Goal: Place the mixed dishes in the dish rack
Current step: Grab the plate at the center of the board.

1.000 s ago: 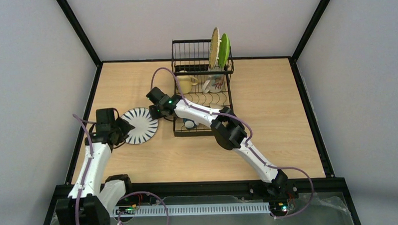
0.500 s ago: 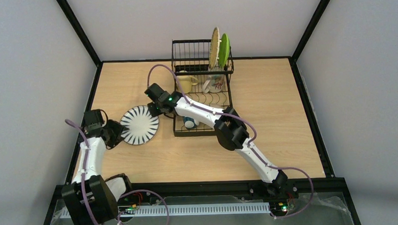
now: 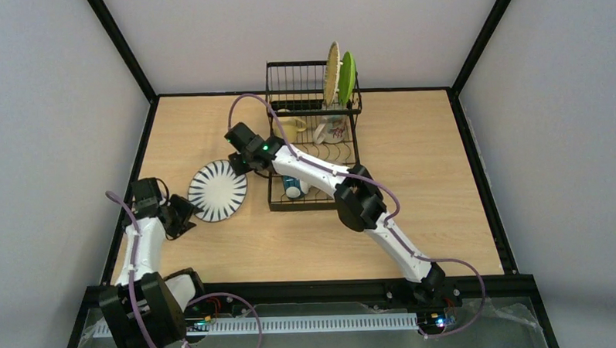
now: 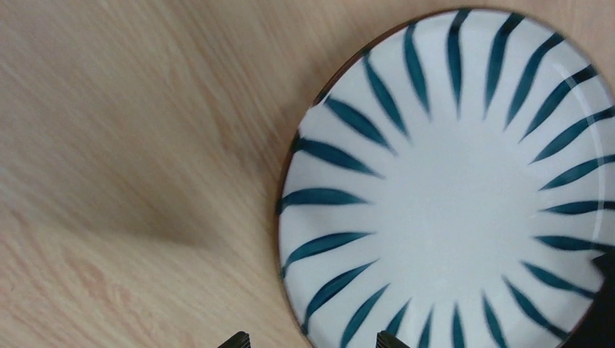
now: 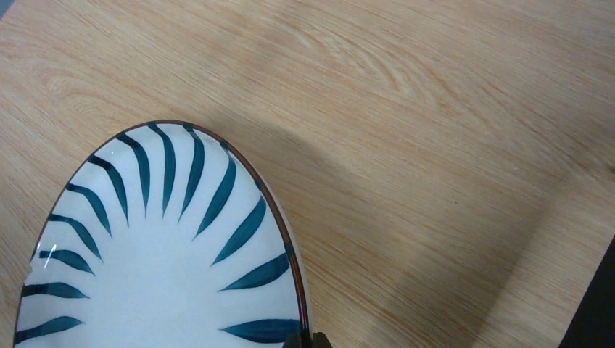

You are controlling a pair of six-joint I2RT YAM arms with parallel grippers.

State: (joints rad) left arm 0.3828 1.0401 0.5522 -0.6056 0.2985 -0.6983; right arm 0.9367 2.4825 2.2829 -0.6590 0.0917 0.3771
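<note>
The right pincer (image 5: 305, 339) clamps the rim of the black-striped white plate (image 5: 145, 275) beside the dish rack (image 3: 298, 81); the left pincer (image 4: 312, 339) stands wide open and empty nearby.

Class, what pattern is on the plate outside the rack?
The plate is white with dark teal radiating stripes; left wrist view.

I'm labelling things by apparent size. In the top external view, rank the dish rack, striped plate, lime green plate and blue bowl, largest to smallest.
1. dish rack
2. striped plate, seen face-on
3. lime green plate, on edge, so it shows narrow
4. blue bowl, only partly visible, so its rank is unsure
</note>
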